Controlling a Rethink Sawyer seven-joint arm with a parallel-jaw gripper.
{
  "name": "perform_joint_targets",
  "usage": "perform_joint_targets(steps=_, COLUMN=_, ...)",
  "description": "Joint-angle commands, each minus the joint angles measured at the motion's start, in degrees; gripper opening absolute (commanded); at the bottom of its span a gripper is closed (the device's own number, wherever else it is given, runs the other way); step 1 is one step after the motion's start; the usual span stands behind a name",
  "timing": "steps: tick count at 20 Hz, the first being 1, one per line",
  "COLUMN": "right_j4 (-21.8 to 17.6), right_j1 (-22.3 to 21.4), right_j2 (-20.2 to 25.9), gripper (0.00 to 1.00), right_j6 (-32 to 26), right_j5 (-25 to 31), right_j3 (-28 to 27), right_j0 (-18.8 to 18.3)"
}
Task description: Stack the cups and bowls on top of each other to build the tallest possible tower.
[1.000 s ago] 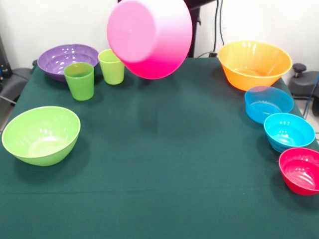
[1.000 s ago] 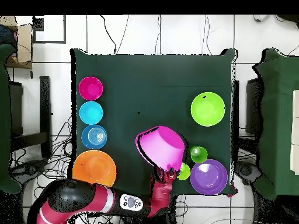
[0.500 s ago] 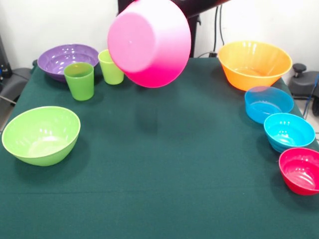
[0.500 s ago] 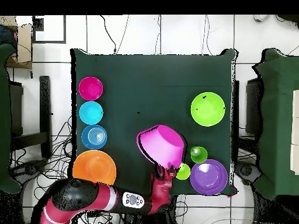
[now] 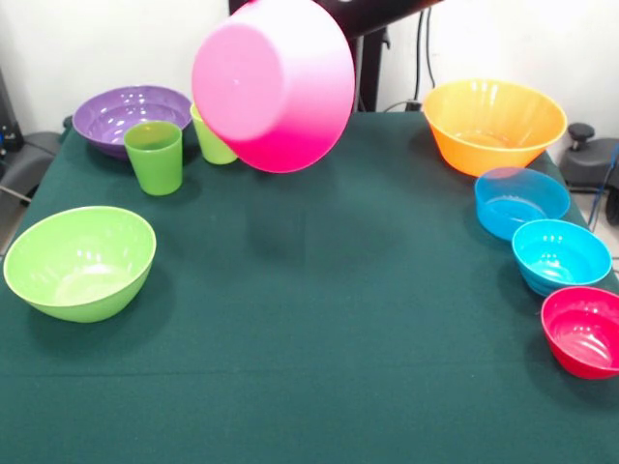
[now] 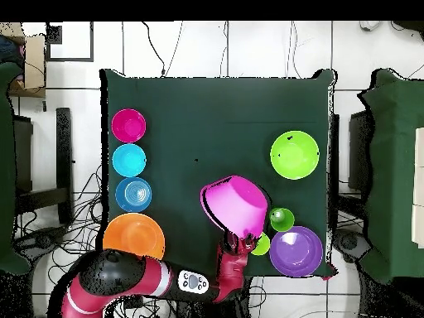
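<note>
The large pink bowl [image 5: 273, 82] hangs tilted in the air above the table's far side, its underside facing the front camera. In the overhead view my gripper [image 6: 240, 240] grips the rim of this pink bowl [image 6: 236, 204]; in the front view the bowl hides it. A green cup [image 5: 154, 157] stands upright at the far left. Beside it, a lime-green cup [image 5: 211, 140] is partly covered by the bowl. Behind them sits the purple bowl [image 5: 126, 111]. A lime-green bowl [image 5: 80, 261] rests at the left.
Along the right side stand the orange bowl [image 5: 493, 121], the blue bowl [image 5: 520, 201], the turquoise bowl [image 5: 561, 254] and the small red bowl [image 5: 585, 331]. Dark green cloth [image 5: 319, 338] covers the table. Chairs and cables surround it.
The pink bowl has drifted left in the front view, toward the cups, and now overlaps the lime-green cup. The arm's elbow has swung along with it.
</note>
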Motion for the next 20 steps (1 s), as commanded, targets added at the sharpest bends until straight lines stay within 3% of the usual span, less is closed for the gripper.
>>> perform_joint_targets(steps=1, right_j4=-5.82, right_j1=6.03, right_j2=9.93, gripper=1.00, right_j6=2.80, right_j5=-1.34, right_j3=-18.38, right_j0=-1.70)
perform_joint_targets(steps=9, right_j4=-4.86, right_j1=7.68, right_j2=12.44, gripper=1.00, right_j6=2.79, right_j5=-4.06, right_j3=-23.26, right_j0=-2.34)
perform_joint_targets(steps=16, right_j4=-7.72, right_j1=9.09, right_j2=12.19, gripper=1.00, right_j6=1.56, right_j5=-3.30, right_j3=-24.35, right_j0=-3.19)
perform_joint_targets(steps=20, right_j4=-10.14, right_j1=9.84, right_j2=11.41, gripper=1.00, right_j6=3.69, right_j5=-0.65, right_j3=-24.56, right_j0=-4.41)
